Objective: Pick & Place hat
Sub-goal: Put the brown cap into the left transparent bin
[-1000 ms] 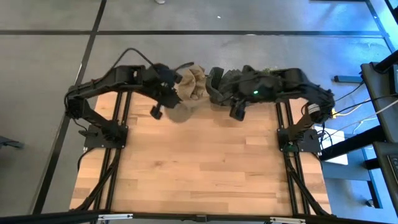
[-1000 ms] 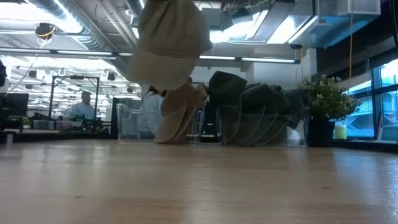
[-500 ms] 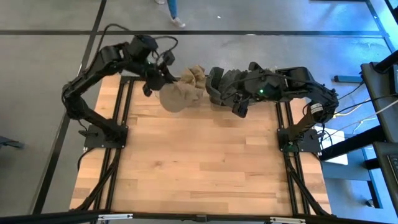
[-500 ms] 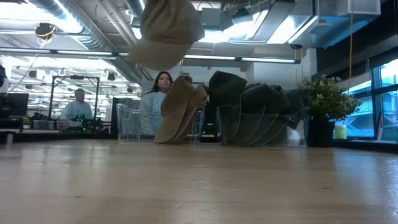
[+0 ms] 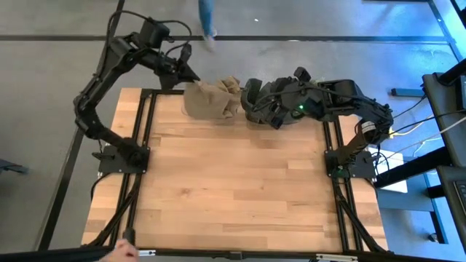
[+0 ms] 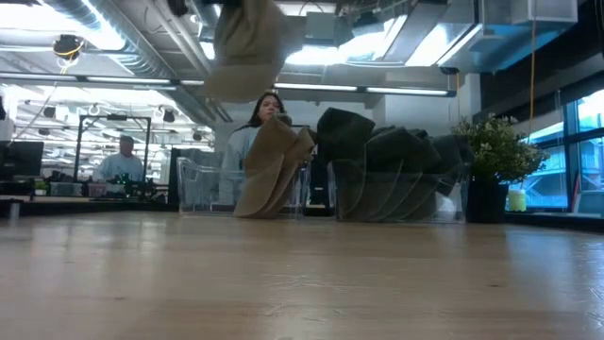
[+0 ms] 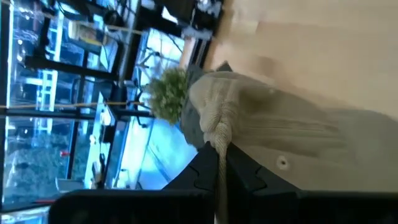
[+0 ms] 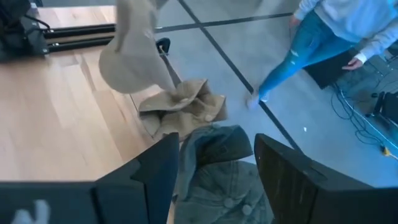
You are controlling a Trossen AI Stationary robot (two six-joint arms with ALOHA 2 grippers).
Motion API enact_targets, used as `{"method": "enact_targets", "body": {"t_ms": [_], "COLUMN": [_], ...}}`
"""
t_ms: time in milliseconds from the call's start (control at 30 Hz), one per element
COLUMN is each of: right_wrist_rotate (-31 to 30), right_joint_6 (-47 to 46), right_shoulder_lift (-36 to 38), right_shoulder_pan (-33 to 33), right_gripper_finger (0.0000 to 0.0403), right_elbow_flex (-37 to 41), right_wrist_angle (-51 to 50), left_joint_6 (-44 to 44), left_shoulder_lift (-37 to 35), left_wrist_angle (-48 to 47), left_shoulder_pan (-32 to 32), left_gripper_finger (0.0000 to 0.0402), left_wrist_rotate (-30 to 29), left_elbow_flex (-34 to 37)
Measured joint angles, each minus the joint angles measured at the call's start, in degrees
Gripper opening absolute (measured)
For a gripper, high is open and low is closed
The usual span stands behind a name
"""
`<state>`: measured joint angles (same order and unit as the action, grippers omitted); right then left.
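A beige hat [image 5: 209,102] hangs from my left gripper [image 5: 182,74] above the table's far edge; it also shows at the top of the low view as the lifted hat [image 6: 245,47]. Just behind it, a clear bin holds more beige hats [image 6: 271,175] standing on edge. A second clear bin beside it holds dark green hats [image 6: 396,170]. My right gripper [image 8: 216,143] hovers open above the green hats [image 8: 217,177], touching nothing. In the high view the right gripper [image 5: 274,111] sits over the green pile. My left gripper [image 7: 221,158] is shut on a bunched fold of the beige hat's edge [image 7: 217,127], pinched between its two fingers. The hat is lifted clear of the table and hangs from the fingers with its crown [image 7: 292,124] spread away from them.
The bare wooden tabletop [image 5: 233,189] stretches from the bins toward the near edge. A potted plant [image 6: 491,156] stands at the far right. A person [image 8: 323,37] walks past beyond the far edge. A hand [image 5: 120,251] shows at the near edge.
My left gripper has moved toward the table's far edge and carried the beige hat from over the tabletop to just over the beige hats' bin; the hat has turned as it went. My right gripper has shifted slightly toward the far edge, over the green hats.
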<state>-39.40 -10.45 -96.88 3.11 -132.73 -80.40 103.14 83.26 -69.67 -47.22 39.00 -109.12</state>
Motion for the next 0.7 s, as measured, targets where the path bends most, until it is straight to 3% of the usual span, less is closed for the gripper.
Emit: {"method": "enact_targets", "body": {"t_ms": [500,700], "right_wrist_rotate": [0.0,0.0], "right_joint_6": [-7.44,-7.38], "right_shoulder_lift": [-0.42,-0.42], "right_shoulder_pan": [0.0,-0.95], "right_gripper_finger": [0.021,0.021], "right_elbow_flex": [0.0,0.0], "right_wrist_angle": [0.46,0.45], "left_joint_6": [12.43,14.92], "left_shoulder_lift": [12.75,13.04], "left_wrist_angle": [-2.69,-3.67], "left_shoulder_pan": [-10.37,-11.75], "left_gripper_finger": [0.0008,0.0008], "left_wrist_rotate": [8.32,9.67], "left_elbow_flex": [0.02,0.04]}}
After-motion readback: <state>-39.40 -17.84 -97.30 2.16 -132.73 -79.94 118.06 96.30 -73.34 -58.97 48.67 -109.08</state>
